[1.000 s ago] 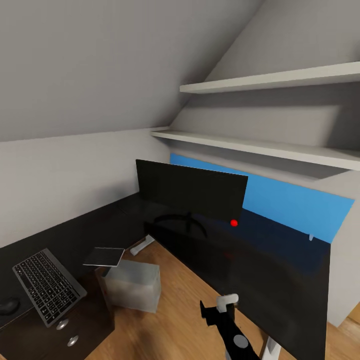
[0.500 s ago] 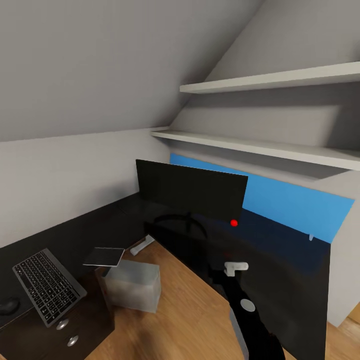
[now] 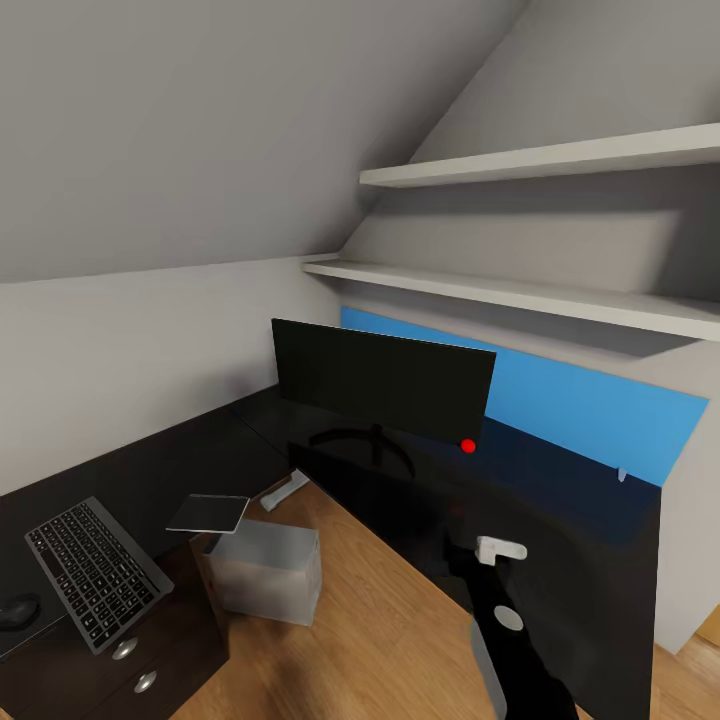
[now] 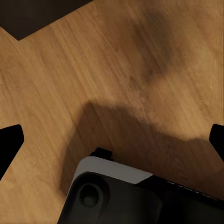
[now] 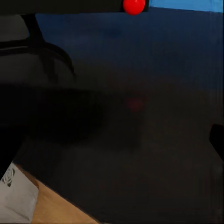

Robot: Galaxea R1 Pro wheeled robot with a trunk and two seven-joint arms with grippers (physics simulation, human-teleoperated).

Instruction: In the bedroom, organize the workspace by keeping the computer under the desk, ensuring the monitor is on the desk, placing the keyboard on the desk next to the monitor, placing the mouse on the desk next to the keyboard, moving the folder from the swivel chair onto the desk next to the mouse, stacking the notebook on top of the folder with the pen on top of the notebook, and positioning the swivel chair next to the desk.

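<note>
On the black tabletop (image 3: 590, 540) in front of you, the monitor (image 3: 385, 380) stands upright on its slim stand, its long axis running along the blue back panel (image 3: 590, 405), screen turned toward the open floor. A small red light (image 3: 468, 446) glows at its lower corner; it also shows in your right wrist view (image 5: 134, 5).

Over on the left wing of the tabletop, the keyboard (image 3: 95, 570) lies flat above the drawer unit (image 3: 135, 665), its long axis angled from the wall toward you. The mouse (image 3: 18, 610) sits just beside its left end. The notebook (image 3: 208, 513) lies flat near the inner edge, one corner hanging over it. Below that edge, the computer (image 3: 265, 570) stands on the wooden floor (image 3: 370, 620), and a small white object (image 3: 285, 490) lies on the floor behind it.

Your right arm (image 3: 505, 640) reaches up over the right wing; the right end effector (image 3: 500, 548) hovers above the bare tabletop, holding nothing, and you cannot tell how far its fingers are apart. Your left end effector (image 4: 112, 140) points down at the floor, fingers spread wide, empty.
</note>
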